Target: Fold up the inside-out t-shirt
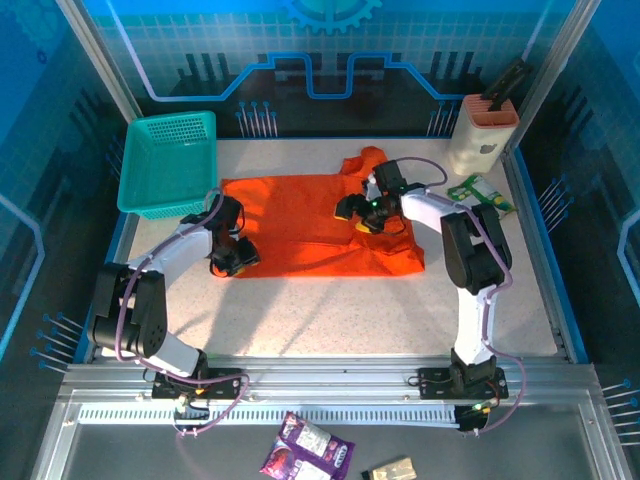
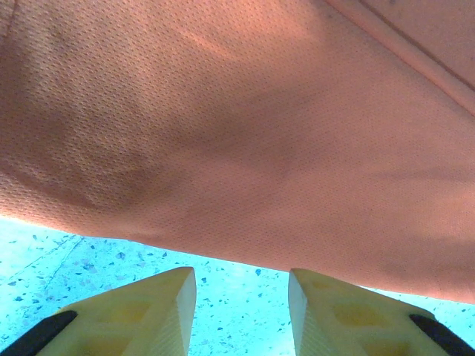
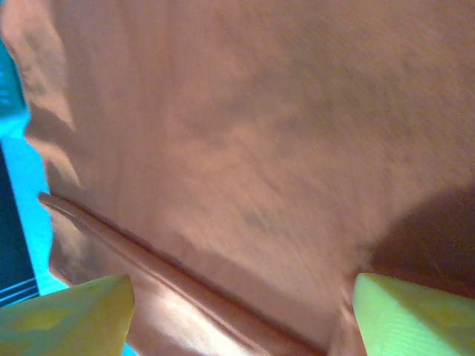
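Lying spread and mostly flat across the middle of the table (image 1: 300,320), the inside-out t-shirt (image 1: 300,225) has one bunched fold rising toward the far edge. The left gripper (image 1: 232,260) sits low at the shirt's near-left corner. In its wrist view the yellow fingers (image 2: 148,311) stand partly apart with only bare table between them, and the hem lies just ahead, so it holds nothing. The right gripper (image 1: 358,212) hangs over the right half of the cloth with its jaws spread wide above a seam, clamped on nothing. The main risk, as I judge it, is a poor pinch. If the left jaws close short of the hem, they catch air. If either pair takes only the top layer, the thin fabric may slide and wrinkle rather than fold. Uneven lifting by the two arms would skew the crease, and the bunched fold could get trapped inside it. A teal basket (image 1: 168,160) fills the far-left corner, near the shirt's far-left corner but apart from it. A white holder with an orange top (image 1: 483,135) stands at the far-right corner, with a green packet (image 1: 482,192) just nearer along the right edge. Snack packets (image 1: 305,447) lie beyond the near rail. Nothing rests on the shirt, though the right arm's forearm crosses above its right side.
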